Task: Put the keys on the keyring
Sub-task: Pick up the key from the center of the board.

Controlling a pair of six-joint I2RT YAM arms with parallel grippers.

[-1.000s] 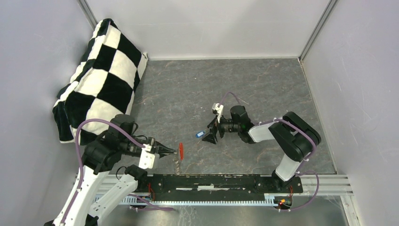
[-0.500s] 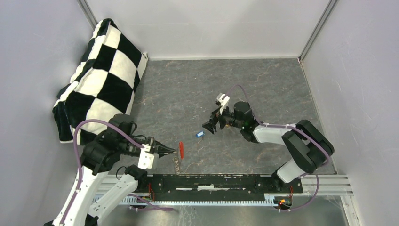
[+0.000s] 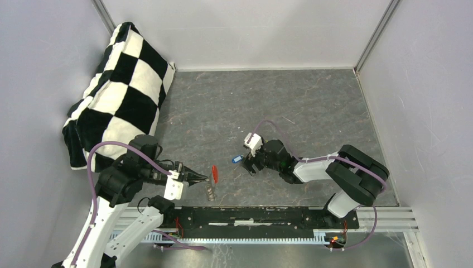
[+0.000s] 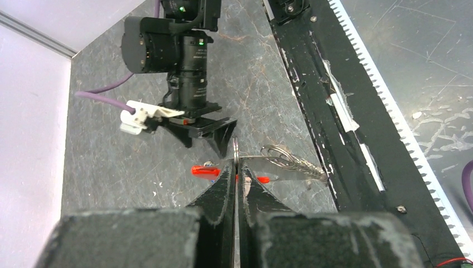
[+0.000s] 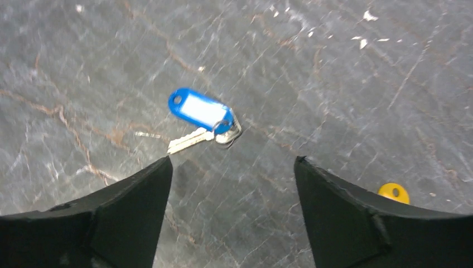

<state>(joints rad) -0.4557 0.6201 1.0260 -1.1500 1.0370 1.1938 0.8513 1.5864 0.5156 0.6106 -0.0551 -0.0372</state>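
Two grippers are over the grey marbled tabletop point(image 3: 223, 100), whose bare upper part runs to the black-and-white checkered cushion point(image 3: 120, 84) at upper left. The left gripper point(image 4: 236, 167), jaws pressed together, pinches the thin metal loop point(image 4: 236, 146) of the small red round keyring point(image 3: 215, 173), edge-on at lower centre. The right gripper point(image 5: 232, 160), jaws wide apart, straddles the blue-capped grey metal key point(image 5: 201, 111); a yellow-capped key point(image 5: 393, 192) peeks at lower right.

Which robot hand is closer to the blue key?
The right gripper: open, it hovers just beside the blue key. The left gripper, shut on the keyring, sits farther off on the key's other side.
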